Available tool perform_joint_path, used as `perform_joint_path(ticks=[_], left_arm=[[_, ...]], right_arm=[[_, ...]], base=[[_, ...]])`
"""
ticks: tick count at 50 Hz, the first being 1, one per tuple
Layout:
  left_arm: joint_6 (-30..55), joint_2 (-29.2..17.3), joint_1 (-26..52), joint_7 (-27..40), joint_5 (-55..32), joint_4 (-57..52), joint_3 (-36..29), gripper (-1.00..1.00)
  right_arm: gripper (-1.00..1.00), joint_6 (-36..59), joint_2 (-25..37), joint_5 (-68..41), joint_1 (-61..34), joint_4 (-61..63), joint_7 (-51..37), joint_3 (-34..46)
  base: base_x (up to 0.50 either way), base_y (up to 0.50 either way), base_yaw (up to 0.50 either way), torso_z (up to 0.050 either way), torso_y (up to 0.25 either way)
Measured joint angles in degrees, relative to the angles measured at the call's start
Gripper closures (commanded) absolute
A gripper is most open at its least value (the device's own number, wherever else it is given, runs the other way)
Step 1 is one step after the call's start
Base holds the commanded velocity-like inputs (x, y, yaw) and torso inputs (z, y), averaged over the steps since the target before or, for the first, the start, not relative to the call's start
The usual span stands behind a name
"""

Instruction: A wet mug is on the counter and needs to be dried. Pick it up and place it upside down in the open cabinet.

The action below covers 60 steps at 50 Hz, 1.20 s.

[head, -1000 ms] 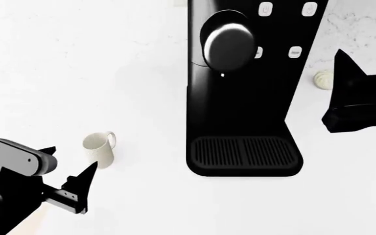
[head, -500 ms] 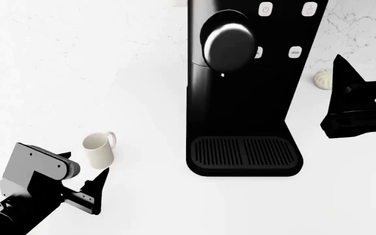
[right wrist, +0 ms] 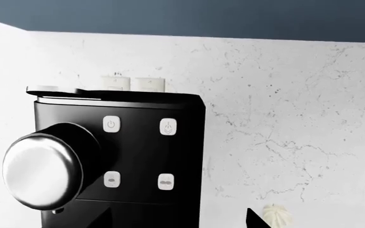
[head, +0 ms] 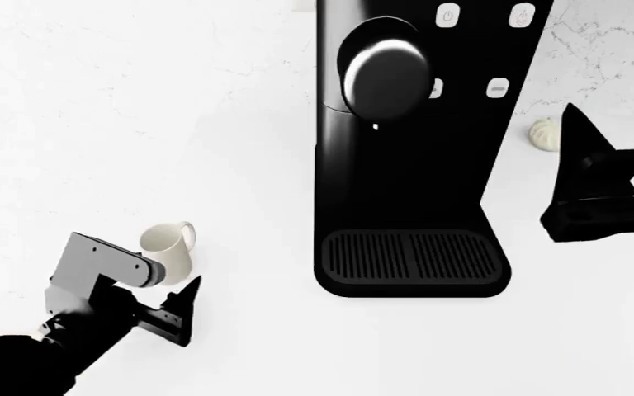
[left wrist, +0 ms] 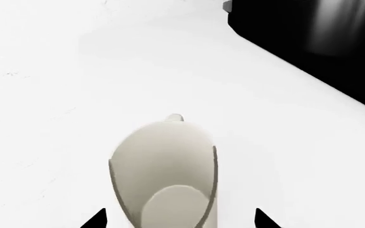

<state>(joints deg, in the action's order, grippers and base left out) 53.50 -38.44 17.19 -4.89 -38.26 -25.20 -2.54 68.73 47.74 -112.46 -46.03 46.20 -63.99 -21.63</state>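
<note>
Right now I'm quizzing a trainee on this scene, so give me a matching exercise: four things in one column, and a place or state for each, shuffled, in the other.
Things:
1. mug
2. coffee machine
3. ribbed ball
4. left end effector

Places or states:
A. black, with four buttons on its front
B. open, fingertips either side of the mug
C. upright on the counter, left of the machine
D. beside the machine's right side, near the wall

Pairs: 1-C, 2-A, 3-D, 4-B

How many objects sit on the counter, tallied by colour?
Cream-white: 2, the mug and the small ribbed ball
Black: 1, the coffee machine
Total: 3 on the counter
</note>
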Motion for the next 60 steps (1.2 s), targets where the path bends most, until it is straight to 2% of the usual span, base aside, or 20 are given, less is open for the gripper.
perform_joint_path(ticks=[13, 14, 33, 37, 42, 49, 60], left_arm=[[-3.39, 1.50, 2.64, -2.17, 0.45, 4.54, -2.99, -1.00], [-3.73, 1.65, 2.79, -2.30, 0.45, 4.94, -3.13, 1.00], [-7.63, 3.30, 2.05, -0.88, 1.87, 7.32, -2.47, 1.00], [-6.82, 2.39, 1.71, 0.32, 2.88, 5.09, -1.81, 1.00], [-4.06, -0.90, 3.44, 1.91, 4.10, -1.37, -1.93, 1.00], [0.90, -6.82, 11.68, 3.34, 8.07, -11.92, -6.89, 1.00], [4.36, -12.46, 32.15, 0.91, 20.15, -19.75, -24.10, 1.00]], right_arm=[[-1.00, 0.01, -0.52, 0.58, 2.18, 0.65, 0.71, -1.26], [-1.00, 0.01, -0.54, 0.62, 2.30, 0.69, 0.75, -1.31], [-1.00, -0.32, -0.46, 1.03, 3.39, 1.02, 1.32, -1.65], [-1.00, -0.50, -0.14, 0.93, 3.05, 0.88, 1.32, -1.33], [-1.00, -0.70, 0.31, 0.29, 2.48, -0.16, 2.46, -1.20], [-1.00, -0.07, 1.28, -0.75, 0.95, -2.54, 6.54, -1.33], [-1.00, 1.53, 3.85, -3.42, -3.13, -9.61, 15.00, 0.19]], base=[[0.00, 0.00, 0.00, 0.000, 0.000], [0.00, 0.00, 0.00, 0.000, 0.000], [0.00, 0.00, 0.00, 0.000, 0.000], [0.00, 0.00, 0.00, 0.000, 0.000], [0.00, 0.00, 0.00, 0.000, 0.000], [0.00, 0.00, 0.00, 0.000, 0.000], [0.00, 0.00, 0.00, 0.000, 0.000]])
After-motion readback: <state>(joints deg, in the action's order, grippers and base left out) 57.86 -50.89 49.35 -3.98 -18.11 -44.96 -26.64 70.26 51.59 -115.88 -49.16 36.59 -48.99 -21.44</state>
